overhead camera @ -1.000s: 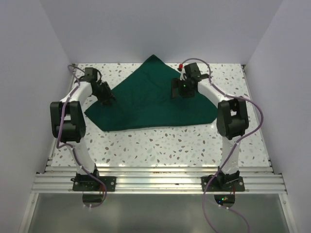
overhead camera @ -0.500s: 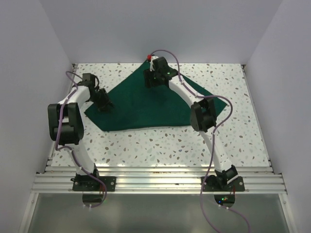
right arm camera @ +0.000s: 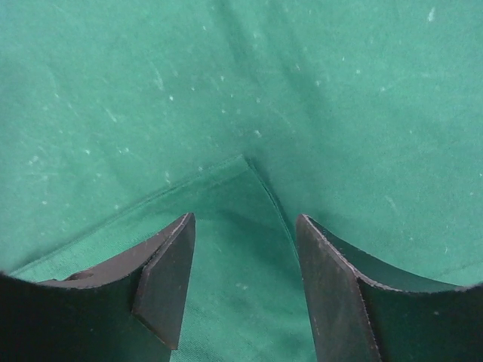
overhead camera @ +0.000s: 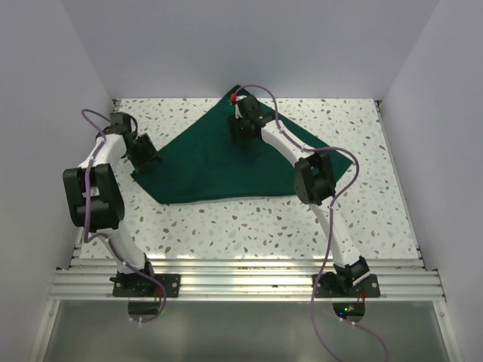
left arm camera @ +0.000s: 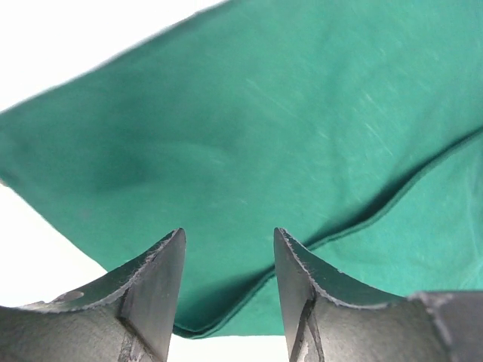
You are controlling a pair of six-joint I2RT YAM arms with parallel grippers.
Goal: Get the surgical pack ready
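Bare table (overhead camera: 249, 226) lies open before the green drape (overhead camera: 204, 170), while the right arm (overhead camera: 313, 179) reaches across its right half.

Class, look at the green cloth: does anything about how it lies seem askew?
Yes. The green drape lies diagonal to the table edges, one corner pointing at the far wall, and a folded-over flap leaves its layers uneven.

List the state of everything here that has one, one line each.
surgical pack: lying on the table, partly folded, one corner turned onto itself, not gripped
left gripper: open, empty, at the pack's left edge
right gripper: open, empty, over the pack's folded-in corner
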